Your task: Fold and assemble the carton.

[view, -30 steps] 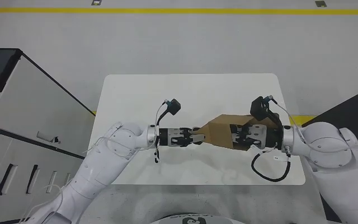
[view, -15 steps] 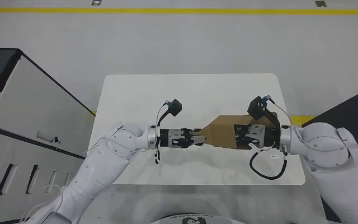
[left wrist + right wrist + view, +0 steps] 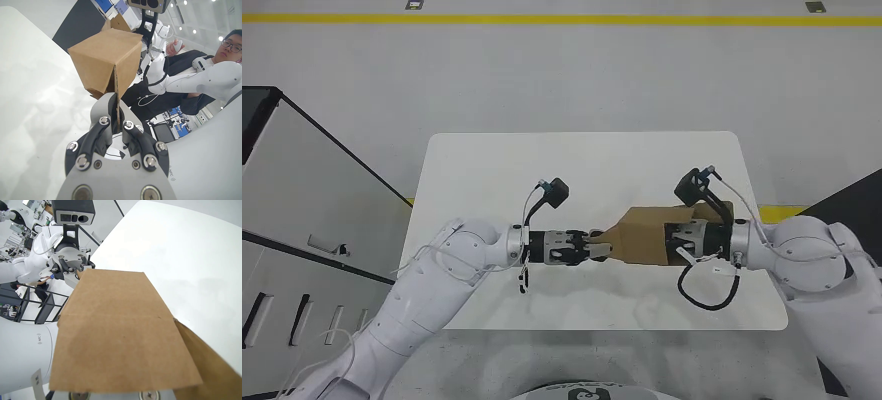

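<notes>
two grippers on one carton. left gripper (image 3: 117,103): jaws pressed together on the edge of an end flap (image 3: 115,83), cardboard sandwiched between the pads. right gripper (image 3: 678,245) sits at the opposite end. the cardboard covers it, so can't tell its grip state. carton (image 3: 103,56) is a brown corrugated box, opened into a squared sleeve. it lies lengthwise between the two arms, over the middle of the white table (image 3: 542,170). can't tell if it touches the tabletop.

step in hand looks like folding that end flap in. to do it well:
- pinch close to the flap's free edge
- swing it in an arc about the crease, not a straight pull
- brace the far end so the sleeve doesn't rack or slide

risk: the flap tearing at the crease.
</notes>
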